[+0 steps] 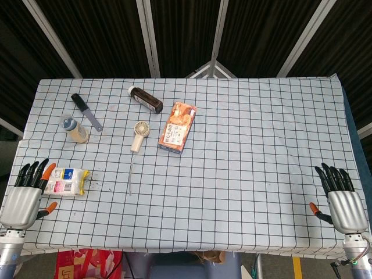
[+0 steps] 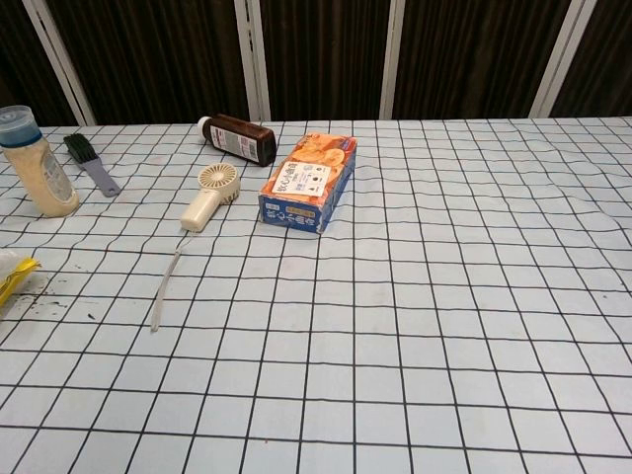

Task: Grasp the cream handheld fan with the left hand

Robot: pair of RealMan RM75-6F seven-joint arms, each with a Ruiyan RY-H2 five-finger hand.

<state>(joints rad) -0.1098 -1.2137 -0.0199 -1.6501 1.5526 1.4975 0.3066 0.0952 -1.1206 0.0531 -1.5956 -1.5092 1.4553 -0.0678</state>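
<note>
The cream handheld fan (image 1: 139, 135) lies flat on the checked tablecloth, round head toward the back, handle toward the front; the chest view shows the fan (image 2: 207, 195) left of centre. A thin white cord (image 1: 131, 177) trails from its handle toward the front. My left hand (image 1: 26, 195) rests at the table's front left corner, fingers extended and apart, holding nothing, well short and left of the fan. My right hand (image 1: 343, 200) sits at the front right corner, also open and empty. Neither hand appears in the chest view.
An orange snack box (image 1: 178, 127) lies just right of the fan. A brown bottle (image 1: 145, 99) lies behind it. A blue-capped bottle (image 1: 74, 129) and a dark brush (image 1: 86, 111) are at the back left. A yellow-edged packet (image 1: 67, 181) lies beside my left hand.
</note>
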